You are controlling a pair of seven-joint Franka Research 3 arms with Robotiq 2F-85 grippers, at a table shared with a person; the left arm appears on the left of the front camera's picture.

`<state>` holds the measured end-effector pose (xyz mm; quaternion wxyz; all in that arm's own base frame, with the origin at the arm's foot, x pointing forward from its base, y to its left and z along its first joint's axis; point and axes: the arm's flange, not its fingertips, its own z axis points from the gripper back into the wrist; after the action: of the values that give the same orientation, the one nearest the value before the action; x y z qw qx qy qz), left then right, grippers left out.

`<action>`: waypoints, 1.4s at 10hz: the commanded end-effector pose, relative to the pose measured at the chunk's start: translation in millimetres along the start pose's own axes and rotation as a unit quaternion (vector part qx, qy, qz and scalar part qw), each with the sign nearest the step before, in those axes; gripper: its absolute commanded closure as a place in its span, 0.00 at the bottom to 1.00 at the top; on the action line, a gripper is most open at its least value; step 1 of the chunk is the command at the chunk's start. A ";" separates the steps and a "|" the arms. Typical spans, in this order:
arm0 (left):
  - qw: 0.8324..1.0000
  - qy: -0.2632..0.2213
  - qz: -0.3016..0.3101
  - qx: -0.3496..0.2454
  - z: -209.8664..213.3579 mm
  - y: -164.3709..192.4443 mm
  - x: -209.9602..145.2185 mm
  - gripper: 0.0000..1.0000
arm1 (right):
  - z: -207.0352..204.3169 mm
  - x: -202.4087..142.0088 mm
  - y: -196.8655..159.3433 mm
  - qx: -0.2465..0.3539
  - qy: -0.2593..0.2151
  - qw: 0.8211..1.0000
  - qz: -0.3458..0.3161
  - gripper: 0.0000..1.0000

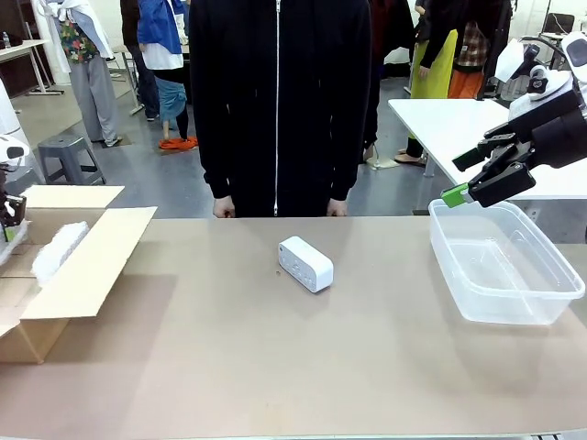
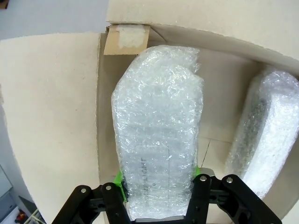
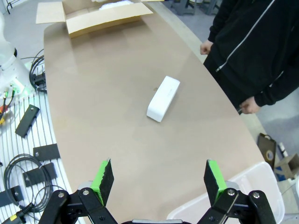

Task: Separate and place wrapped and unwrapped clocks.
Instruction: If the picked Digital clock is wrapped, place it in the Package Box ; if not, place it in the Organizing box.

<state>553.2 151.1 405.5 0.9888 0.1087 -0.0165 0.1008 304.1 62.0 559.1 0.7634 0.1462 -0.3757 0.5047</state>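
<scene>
The unwrapped clock, a smooth white block, lies on the table's middle in front of the person. In the left wrist view my left gripper hangs inside the cardboard box, its green pads against both sides of a wrapped clock in bubble plastic. A second wrapped clock lies beside it in the box. One wrapped clock shows in the box from the front. My right gripper is open and empty, above the far edge of the clear bin.
The cardboard box sits at the table's left edge with its flaps spread. A clear plastic bin stands at the right. A person stands at the far side, hands down at the table edge. Cables and tools lie off the table.
</scene>
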 end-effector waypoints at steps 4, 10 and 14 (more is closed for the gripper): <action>1.000 -0.001 0.001 0.027 -2.4 -3.3 0.7 0.00 | -1.6 -0.5 -0.5 0.008 -0.006 1.000 -0.002 0.00; 0.999 0.008 -0.016 0.032 -0.4 -2.4 0.7 0.00 | -1.6 -0.5 -0.5 0.008 -0.006 1.000 -0.002 0.00; 0.999 0.003 -0.042 0.021 83.2 25.0 -25.9 0.00 | -1.6 -0.5 -0.5 0.008 -0.006 1.000 -0.002 0.00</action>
<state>534.4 150.7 461.4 0.9893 0.1266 -0.0067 0.0718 304.2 62.1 559.0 0.7634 0.1462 -0.3755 0.5047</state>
